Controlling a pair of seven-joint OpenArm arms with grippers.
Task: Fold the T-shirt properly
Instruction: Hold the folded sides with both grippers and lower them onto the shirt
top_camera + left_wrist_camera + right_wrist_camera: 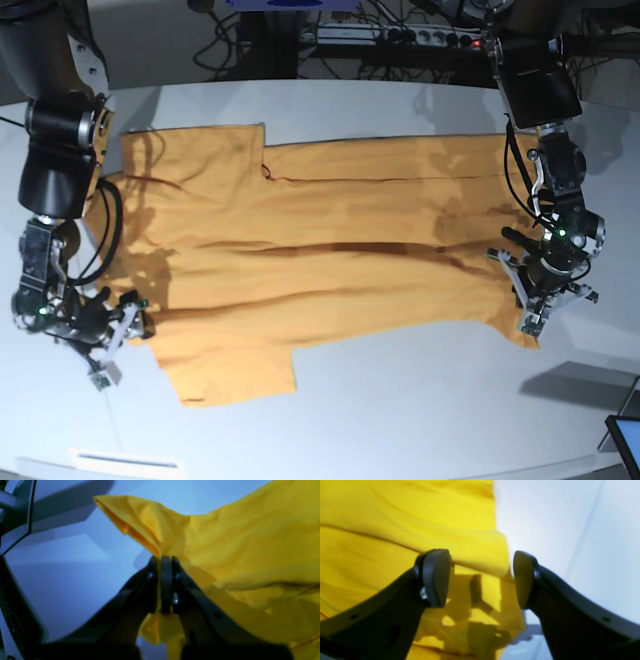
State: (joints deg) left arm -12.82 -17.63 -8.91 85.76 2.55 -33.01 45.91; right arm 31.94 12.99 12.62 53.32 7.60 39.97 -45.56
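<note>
Orange-yellow T-shirt (330,250) cloth is pinched in my left gripper (163,560), while my right gripper (481,578) gapes empty above its edge.

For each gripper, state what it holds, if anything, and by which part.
The left gripper pinches the T-shirt at an edge near a corner. The right gripper is open, holding nothing.

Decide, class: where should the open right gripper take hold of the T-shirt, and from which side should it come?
Grip the T-shirt at the hem edge lying between the right gripper pads, coming down from above and from the table side. That edge lies flat with bare table beside it, so one pad can slide under. The left gripper already pinches the opposite end, which suggests a matching hold.
</note>
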